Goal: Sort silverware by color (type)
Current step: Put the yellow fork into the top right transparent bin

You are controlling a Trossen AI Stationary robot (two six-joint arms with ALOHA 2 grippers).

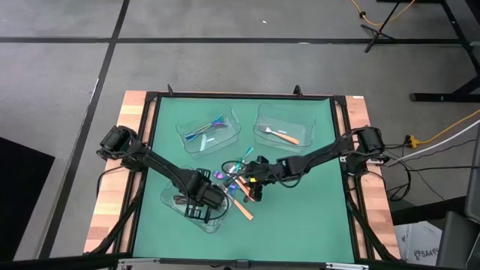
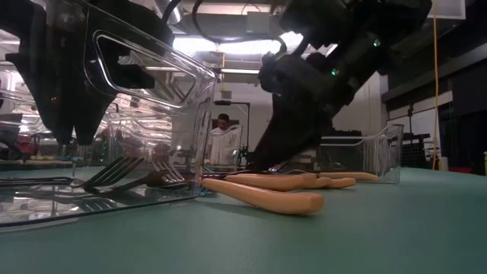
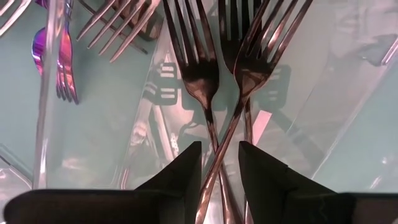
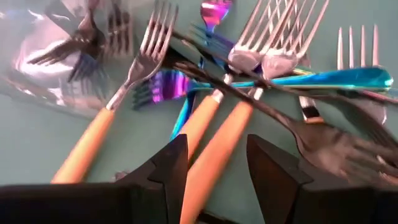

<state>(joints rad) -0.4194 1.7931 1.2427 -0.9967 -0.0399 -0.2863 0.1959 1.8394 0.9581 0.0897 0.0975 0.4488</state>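
Silverware (image 1: 238, 184): mixed heap at table centre, awaiting sorting. Right pincer (image 4: 214, 165) spread over orange-handled forks (image 4: 205, 118), apparently picking next. Left pincer (image 3: 220, 163) spread above dark forks (image 3: 205, 74) in near tray (image 1: 174, 201), seemingly just released. Far trays hold blue and orange pieces.

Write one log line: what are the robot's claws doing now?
left claw: open, over dark forks in tray | right claw: open, above orange-handled forks
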